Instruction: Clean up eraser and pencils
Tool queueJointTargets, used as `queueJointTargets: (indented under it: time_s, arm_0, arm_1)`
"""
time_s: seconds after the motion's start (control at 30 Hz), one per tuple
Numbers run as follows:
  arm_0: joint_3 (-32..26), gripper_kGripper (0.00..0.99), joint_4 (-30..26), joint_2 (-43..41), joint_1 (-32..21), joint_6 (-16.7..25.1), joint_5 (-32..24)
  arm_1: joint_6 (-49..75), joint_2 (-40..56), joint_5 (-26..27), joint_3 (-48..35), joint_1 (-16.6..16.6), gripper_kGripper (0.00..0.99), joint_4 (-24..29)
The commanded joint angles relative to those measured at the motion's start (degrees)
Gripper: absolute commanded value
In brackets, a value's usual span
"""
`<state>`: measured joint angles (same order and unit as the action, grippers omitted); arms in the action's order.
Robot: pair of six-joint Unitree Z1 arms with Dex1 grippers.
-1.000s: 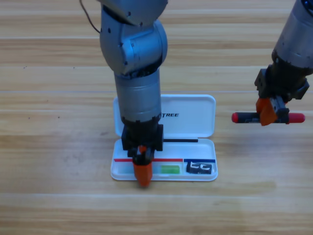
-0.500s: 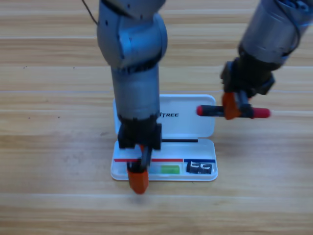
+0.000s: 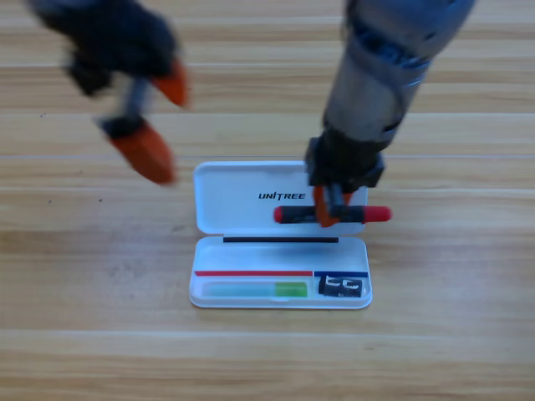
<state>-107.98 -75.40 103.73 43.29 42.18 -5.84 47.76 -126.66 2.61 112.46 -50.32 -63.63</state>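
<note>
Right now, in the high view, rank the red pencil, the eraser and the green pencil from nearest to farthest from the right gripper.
From the right gripper, over the case's open lid:
1. Red pencil: held crosswise in that gripper.
2. Eraser: below it, in the right end of the white case.
3. Green pencil: lying farther left in the same tray.
The left gripper is off at upper left.

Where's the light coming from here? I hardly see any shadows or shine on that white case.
High view: the light looks even and diffuse; the white case shows no glare, its lettering legible; the right pincer, gripping the red pencil over the lid, casts no hard shadow; the left pincer, upper left, none either.
</note>
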Motion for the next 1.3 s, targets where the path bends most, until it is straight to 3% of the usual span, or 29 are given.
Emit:
queueJointTargets:
  time_s: [0.03,0.17,0.37,1.13,1.17,1.23,1.27,1.3]
  arm_0:
    - [7.7,0.990,1.7,-7.0,-13.9,3.0,-1.8]
    - [15.9,0.990,6.5,-11.1,-20.0,4.7,-3.2]
    - [22.6,0.990,9.9,-12.0,-21.8,6.0,-3.8]
    - [28.4,0.990,12.6,-10.9,-21.8,6.9,-4.9]
    - [28.4,0.990,12.6,-10.8,-21.8,6.9,-4.9]
    - [28.4,0.990,12.6,-10.6,-21.8,6.9,-4.9]
    - [28.4,0.990,12.6,-10.6,-21.8,6.9,-4.9]
    - [28.4,0.990,12.7,-10.5,-21.8,6.9,-4.9]
  arm_1:
    - [-1.1,-9.0,-0.9,4.5,-2.6,0.000,-1.2]
    - [-1.1,-11.2,-1.2,7.1,-2.7,0.000,-1.9]
    - [-1.2,-12.2,-1.6,7.7,-2.7,0.000,-2.0]
    - [-3.5,-10.9,-0.5,7.8,-4.5,0.000,-3.7]
    - [-3.7,-10.8,-0.5,7.9,-4.7,0.158,-3.7]
    - [-4.6,-10.2,-0.5,7.9,-4.9,0.699,-3.8]
    - [-4.9,-9.7,-0.5,7.9,-5.1,0.845,-3.8]
    - [-5.0,-9.0,-0.5,7.9,-5.2,0.885,-3.8]
